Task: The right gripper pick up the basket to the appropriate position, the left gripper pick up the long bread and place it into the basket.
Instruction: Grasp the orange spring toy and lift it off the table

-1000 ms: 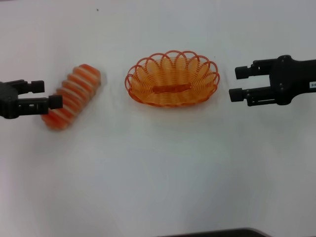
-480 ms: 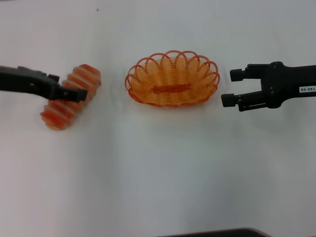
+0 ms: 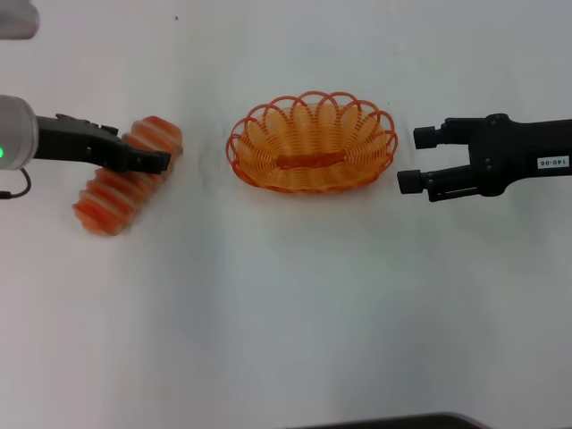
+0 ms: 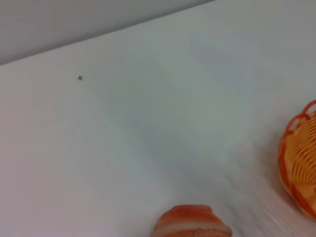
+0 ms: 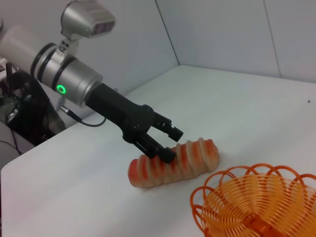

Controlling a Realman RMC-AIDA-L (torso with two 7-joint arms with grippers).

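Note:
The long bread (image 3: 114,198) lies slantwise on the white table at the left, also in the right wrist view (image 5: 190,157); its rounded end shows in the left wrist view (image 4: 192,225). My left gripper (image 3: 157,161) is open just above the loaf's far half, fingers (image 5: 169,156) apart beside it, holding nothing. The orange wire basket (image 3: 311,143) stands empty at the middle back; its rim also shows in the left wrist view (image 4: 296,165) and the right wrist view (image 5: 256,202). My right gripper (image 3: 416,159) is open just right of the basket's rim, not touching it.
A dark edge (image 3: 384,422) runs along the near side of the table. A small dark speck (image 3: 176,17) lies at the back. Cables and dark gear (image 5: 22,106) stand beyond the table's left edge.
My left gripper has turned on its side and reached right, over the bread. My right gripper has moved a little left toward the basket. Bread and basket have not moved.

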